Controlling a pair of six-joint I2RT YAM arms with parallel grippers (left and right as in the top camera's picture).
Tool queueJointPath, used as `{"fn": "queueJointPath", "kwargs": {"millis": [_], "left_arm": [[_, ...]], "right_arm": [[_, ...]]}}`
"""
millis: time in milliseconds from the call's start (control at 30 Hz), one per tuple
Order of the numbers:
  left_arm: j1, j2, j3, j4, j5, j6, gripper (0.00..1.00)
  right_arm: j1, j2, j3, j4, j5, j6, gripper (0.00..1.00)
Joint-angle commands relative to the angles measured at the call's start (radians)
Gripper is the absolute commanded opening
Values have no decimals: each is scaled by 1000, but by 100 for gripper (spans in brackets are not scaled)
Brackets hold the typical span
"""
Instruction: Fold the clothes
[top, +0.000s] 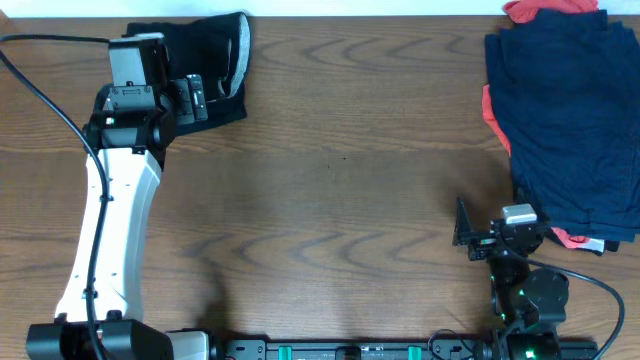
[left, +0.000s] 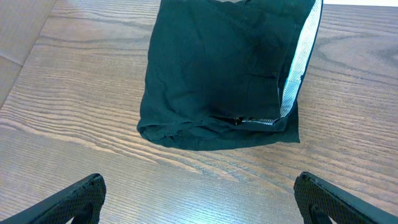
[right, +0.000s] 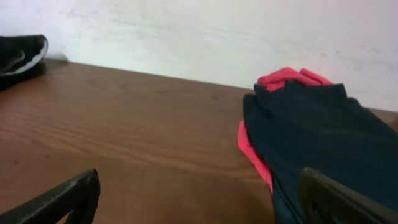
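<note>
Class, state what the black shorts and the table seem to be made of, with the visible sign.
Black shorts: soft matte fabric, probably; it folds and creases. Table: wood or wood-look laminate; brown grain pattern, slight sheen.

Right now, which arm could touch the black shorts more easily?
Left. The left gripper is open right by the black shorts; the right gripper sits across the table, beside the navy clothes.

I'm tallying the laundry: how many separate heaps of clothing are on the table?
2. The folded black shorts at the far left corner; a navy stack with a red-orange garment under it at the far right edge. The stack may hide more pieces.
</note>
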Motion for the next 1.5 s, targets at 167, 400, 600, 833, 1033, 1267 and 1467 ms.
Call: {"fn": "queueJointPath", "kwargs": {"millis": [167, 400, 600, 833, 1033, 1267, 1467], "left_arm": [[0, 2, 4, 0, 3, -5, 98], [0, 2, 4, 0, 3, -5, 98], [1, 2, 4, 0, 3, -5, 98], [0, 2, 4, 0, 3, -5, 98], [0, 2, 4, 0, 3, -5, 98], [0, 2, 4, 0, 3, -5, 98], [1, 1, 4, 0, 2, -5, 98]], "right_arm": [[-8, -155, -32, -100, -7, -14, 99], [-7, -153, -32, -105, -6, -14, 99], [-8, -153, -32, -105, -6, -14, 99], [-8, -153, -32, -105, -6, -14, 99], [-7, -153, -32, -105, -7, -14, 99], [-8, -153, -32, -105, -6, -14, 99], [-7, -153, -32, -105, -6, -14, 99]]}}
